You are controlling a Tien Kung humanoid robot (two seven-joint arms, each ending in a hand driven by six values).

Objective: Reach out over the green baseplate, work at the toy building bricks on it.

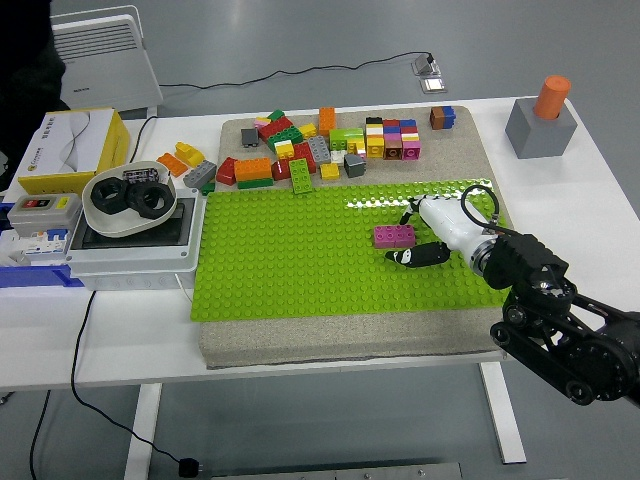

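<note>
Green studded plastic baseplate (300, 260) lies flat on a beige mat (340, 335) on the white table (590, 180), with the robot's right hand (432, 232) reaching in over its right part from the lower right corner. Just left of the hand's white palm sits a small magenta toy brick (393, 236), pressed onto the studs — a dark fingertip (408, 216) hangs just beyond the brick's far right corner, and whether it touches cannot be told. Another black finger (415, 256) stretches out low on the near side of the brick, close to it but apart. The fingers are loosely spread on either side of the brick and grasp nothing.

Beyond the hand, along the mat's far strip, lies a loose heap of toy building bricks (330, 145) in red, orange, yellow, green, grey and magenta. Farther right of the hand, at the table's far corner, a grey block (538, 132) carries an upright orange cylinder (551, 97). Well to the left of the hand, off the mat, a grey plastic box (130, 245) carries a white bowl (130, 190) holding large black nuts — beside it are a yellow carton (70, 150) and a small grey switch box (40, 212).
</note>
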